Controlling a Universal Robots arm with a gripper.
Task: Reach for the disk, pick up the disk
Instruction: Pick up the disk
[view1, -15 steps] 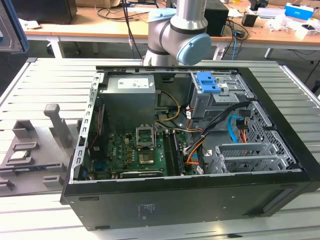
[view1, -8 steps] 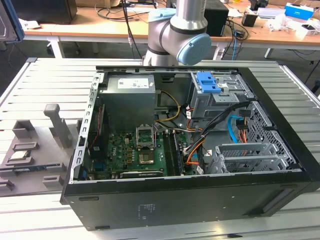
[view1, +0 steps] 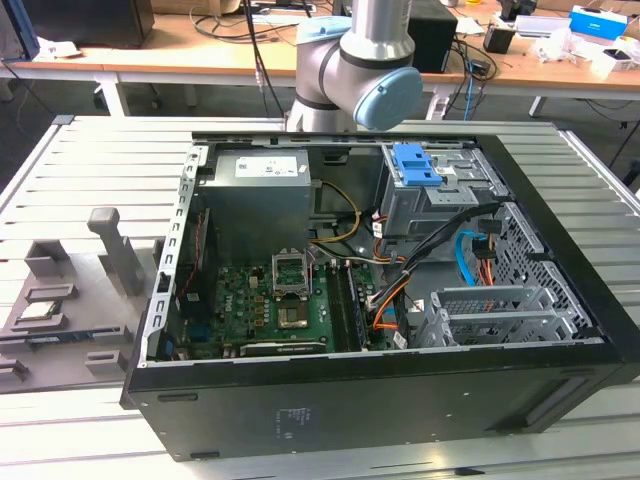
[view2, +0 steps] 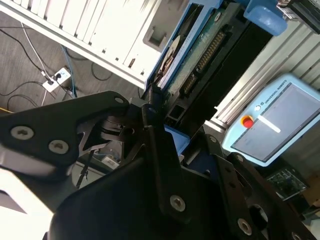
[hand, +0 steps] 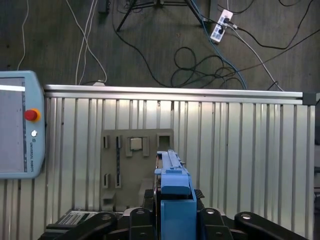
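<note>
The gripper (hand: 172, 222) is clenched on the disk (hand: 174, 186), its black fingers (view2: 150, 127) pressing the drive from both sides. In the first wrist view the disk is seen edge-on, blue side frame toward the camera, held in the air well above the ribbed metal table (hand: 250, 150) and in line with a grey parts tray (hand: 136, 167) lying on it. In the second wrist view the disk (view2: 197, 52) shows its green circuit-board face and blue edge (the label side cannot be seen), sticking out past the gripper (view2: 151, 107). A control tablet (hand: 12, 125) with a red button rests at the table's edge, and a power strip (hand: 220, 26) lies among cables on the floor. In the exterior view the arm (view1: 350, 65) stands behind an open computer case (view1: 380, 405), where a grey power supply (view1: 255, 195) and a blue clip (view1: 415, 165) sit inside
</note>
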